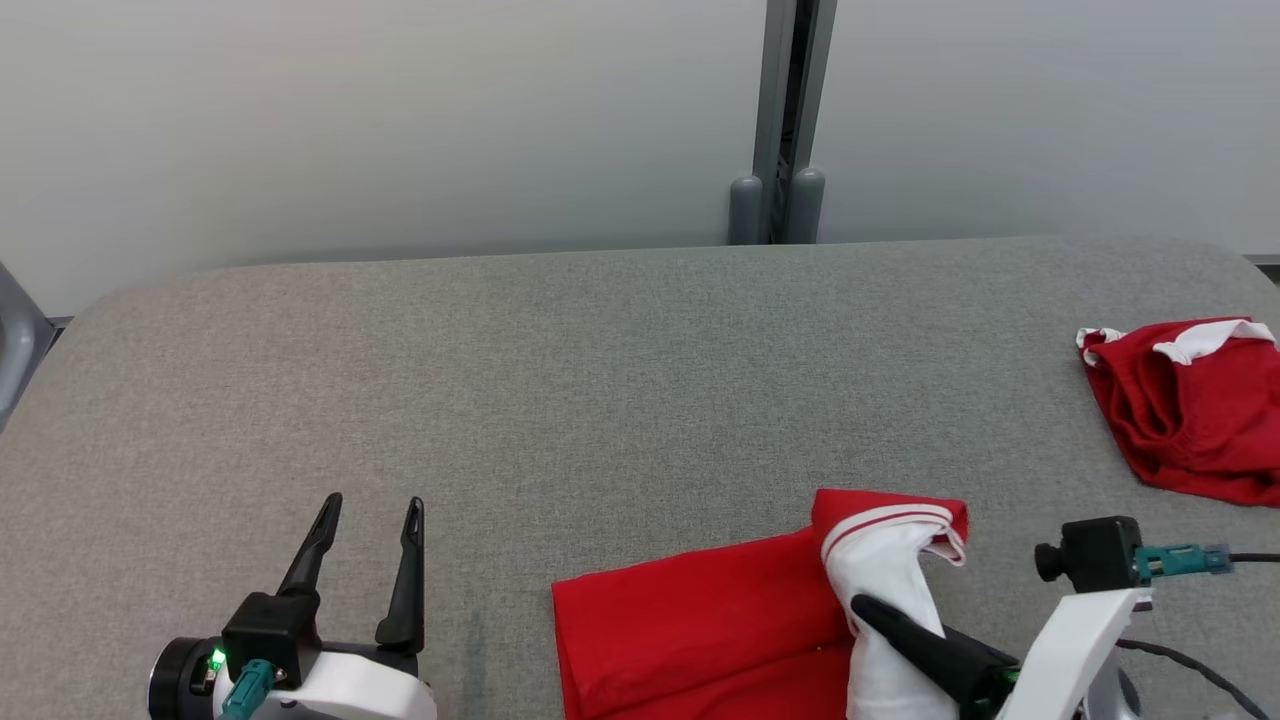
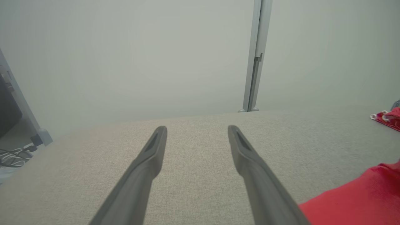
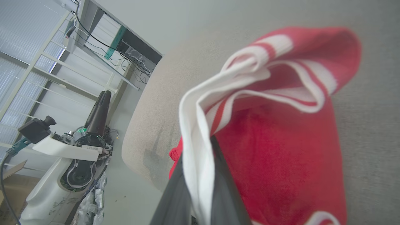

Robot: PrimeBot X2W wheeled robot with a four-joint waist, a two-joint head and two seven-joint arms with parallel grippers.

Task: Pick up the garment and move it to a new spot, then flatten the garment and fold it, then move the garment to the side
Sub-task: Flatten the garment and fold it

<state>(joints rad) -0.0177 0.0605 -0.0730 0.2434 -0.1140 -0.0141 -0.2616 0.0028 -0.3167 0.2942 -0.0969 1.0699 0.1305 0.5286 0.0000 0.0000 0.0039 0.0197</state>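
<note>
The garment [image 1: 700, 620], red with a white, red-striped sleeve, lies on the grey padded table [image 1: 600, 380] at the front, right of centre. Its white sleeve is lifted up off the red body. My right gripper [image 1: 862, 605] is shut on that white sleeve, and the right wrist view shows the cloth [image 3: 281, 150] pinched between the dark fingers and draped over them. My left gripper [image 1: 372, 505] stands open at the front left, above bare table, with nothing between its fingers [image 2: 156, 147]. A red corner of the garment [image 2: 359, 200] shows at its right.
A second red piece of clothing with white trim [image 1: 1190, 410] lies crumpled at the table's right edge. A grey post [image 1: 785, 120] stands behind the far edge. The table's left and middle are bare cloth. Shelving and cables [image 3: 93, 47] stand beyond the left end.
</note>
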